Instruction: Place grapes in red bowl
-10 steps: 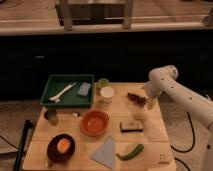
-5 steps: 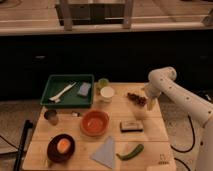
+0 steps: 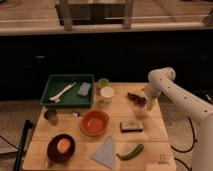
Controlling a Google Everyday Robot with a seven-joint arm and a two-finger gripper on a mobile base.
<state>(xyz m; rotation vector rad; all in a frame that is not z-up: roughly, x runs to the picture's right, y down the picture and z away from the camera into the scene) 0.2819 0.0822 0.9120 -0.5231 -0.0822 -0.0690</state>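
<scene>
Gripper [image 3: 146, 103], open and empty, hangs beside grapes [image 3: 135, 98]; a loose hold could scatter berries short of red bowl [image 3: 84, 119].

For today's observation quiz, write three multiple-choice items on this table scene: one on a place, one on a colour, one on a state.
1. Where do the grapes lie?
A in the green tray; B on the table beside the gripper; C in the white cup.
2. What colour is the item in the dark brown bowl?
A white; B blue; C orange.
3. The red bowl is:
A empty; B holding grapes; C overturned.

Answers:
1 B: the bunch sits at the table's right side, next to the gripper.
2 C: the piece in it is orange.
3 A: it stands upright and only its bare inside shows.
</scene>
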